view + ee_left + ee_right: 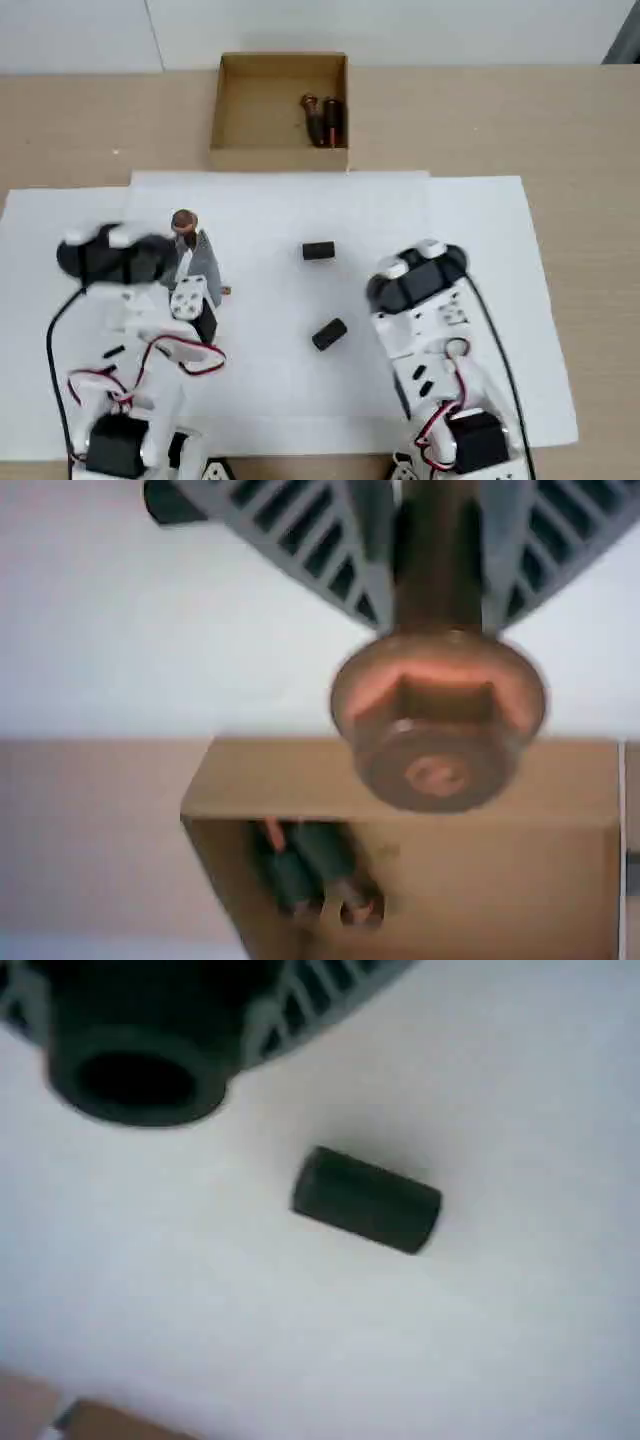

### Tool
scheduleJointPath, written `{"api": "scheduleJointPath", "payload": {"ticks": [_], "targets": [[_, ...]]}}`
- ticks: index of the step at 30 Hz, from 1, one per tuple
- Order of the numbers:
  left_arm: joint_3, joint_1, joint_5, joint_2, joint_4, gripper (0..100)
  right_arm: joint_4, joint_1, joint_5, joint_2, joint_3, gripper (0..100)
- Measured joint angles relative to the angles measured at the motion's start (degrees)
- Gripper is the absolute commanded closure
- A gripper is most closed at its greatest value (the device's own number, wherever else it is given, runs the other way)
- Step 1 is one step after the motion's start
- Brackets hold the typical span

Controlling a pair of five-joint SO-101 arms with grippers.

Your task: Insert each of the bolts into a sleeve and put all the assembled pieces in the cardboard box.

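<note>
L gripper [195, 258] is pinched on a bolt [184, 220]; fingers press the shank from both sides, flanged hex head at the far end, toward the cardboard box [215, 110]; it sits over the L part of the white paper [480, 220]. R gripper [160, 1030] looks clamped on a held sleeve [135, 1075], black, bore open toward the wrist cam; a loose sleeve [366, 1200] lies on its side on the paper near those tips, not touching; can't tell which of the two on the sheet it is.

Box: open-top, on the table [100, 120], its near wall right at the paper's far edge; inside, two assembled pieces [324, 120] lie side by side vs. the R wall, copper heads toward the far wall; rest of the floor is bare cardboard.

On the paper, mid-sheet: far sleeve [318, 250] lies crosswise; near sleeve [329, 334] lies tilted, just L of the R arm, well apart from the far one. Open paper runs btw the box's near wall and the far sleeve, and btw the two arms; the R arm's base reaches the paper's near edge.
</note>
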Motion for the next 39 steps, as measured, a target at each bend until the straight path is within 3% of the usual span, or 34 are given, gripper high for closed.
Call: {"api": "scheduleJointPath", "payload": {"ticks": [4, 11, 18, 29, 39], "targets": [[6.9, 0.0, 1.1, -7.6, -3.6, 99, -8.0, -6.8, 0.0, 0.0, 4.1, 99.6], [8.0, 1.4, 15.6, -8.2, -6.6, 99, -13.7, -15.5, 0.0, 0.0, 7.2, 99.6], [8.0, 7.6, 24.5, -8.2, -6.9, 99, -14.1, -20.6, 0.0, 0.0, 7.4, 99.6], [11.5, 12.8, 26.1, -8.2, -12.5, 99, -14.1, -23.9, 0.0, 0.0, 9.1, 99.6], [11.8, 19.8, 26.1, -8.2, -12.4, 99, -14.1, -24.1, 0.0, 0.0, 9.1, 99.6]]}}
